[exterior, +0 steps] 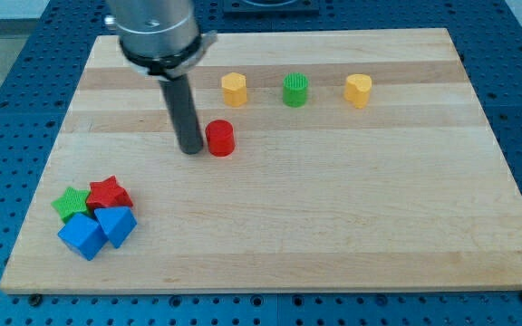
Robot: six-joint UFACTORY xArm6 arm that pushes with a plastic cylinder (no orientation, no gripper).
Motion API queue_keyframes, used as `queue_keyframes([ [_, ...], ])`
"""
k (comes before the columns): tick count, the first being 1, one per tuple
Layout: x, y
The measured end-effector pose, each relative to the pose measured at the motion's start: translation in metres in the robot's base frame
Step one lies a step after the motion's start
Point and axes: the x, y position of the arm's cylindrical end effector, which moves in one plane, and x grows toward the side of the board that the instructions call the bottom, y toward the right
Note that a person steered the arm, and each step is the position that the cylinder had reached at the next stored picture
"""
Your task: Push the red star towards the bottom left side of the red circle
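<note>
I take the red plastic cylinder, the task's red circle [220,139], as my landmark on the pale wooden counter [333,217]. My tip [190,149], the lower end of the dark rod, stands just beside the red circle on the view's left, nearly touching it. There are no fingers on this rig to open or close, only the bare rod, and it holds nothing.

The red star [109,193] lies well down and to the view's left of the red circle, packed among a green star [71,201] and two blue blocks [98,230]. From my tip the red star lies toward the view's bottom left.

I judge the push not yet begun: my tip must travel round to the star's far lower-left side, then drive it up and rightward, stopping short of the circle.
</note>
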Motion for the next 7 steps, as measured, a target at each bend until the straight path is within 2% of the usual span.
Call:
queue_keyframes([
  [3,0.000,0.002],
  [7,-0.004,-0.149],
])
